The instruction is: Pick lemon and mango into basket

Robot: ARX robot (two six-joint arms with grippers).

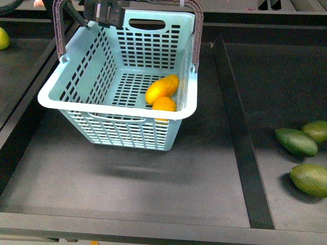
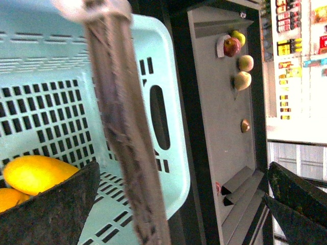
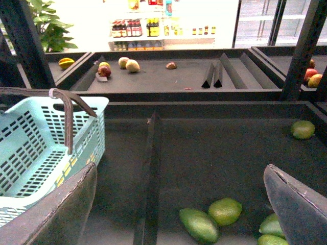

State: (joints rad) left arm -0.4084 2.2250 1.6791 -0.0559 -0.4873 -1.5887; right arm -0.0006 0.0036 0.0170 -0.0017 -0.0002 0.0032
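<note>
Far left edge of the front view there's a yellow-green fruit (image 1: 3, 38) sitting by itself in the side bin. Next over is the basket (image 1: 76, 81), sat flat in the middle bin (image 1: 153, 178), just turned slightly. The brown-grey handle (image 1: 59, 30) is swung up, and the left gripper (image 1: 104, 13) is right at the top of it on the far side. In the left wrist view the handle (image 2: 125, 132) runs straight between the 2 dark fingers (image 2: 51, 209), which sit wide apart with the bar in the gap, so open-ish around it, though I honestly can't tell if anything is touching.

Inside the basket, toward its right wall, the mango (image 1: 162, 89) lies on the slotted floor, and the lemon (image 1: 164, 104) is touching it on the near side, tucked against the near-right rim. Both show up in the left wrist view too, mango (image 2: 38, 173) and a sliver of lemon (image 2: 10, 199).

Right of the black divider (image 1: 235, 132) there are 3 green avocados (image 1: 296, 142) clustered at the right edge. The right gripper (image 3: 179, 214) only shows in its own camera, fingers spread wide with nothing between them, hanging over that avocado bin. Far back there's a shelf with a few more fruits (image 3: 127, 64).
</note>
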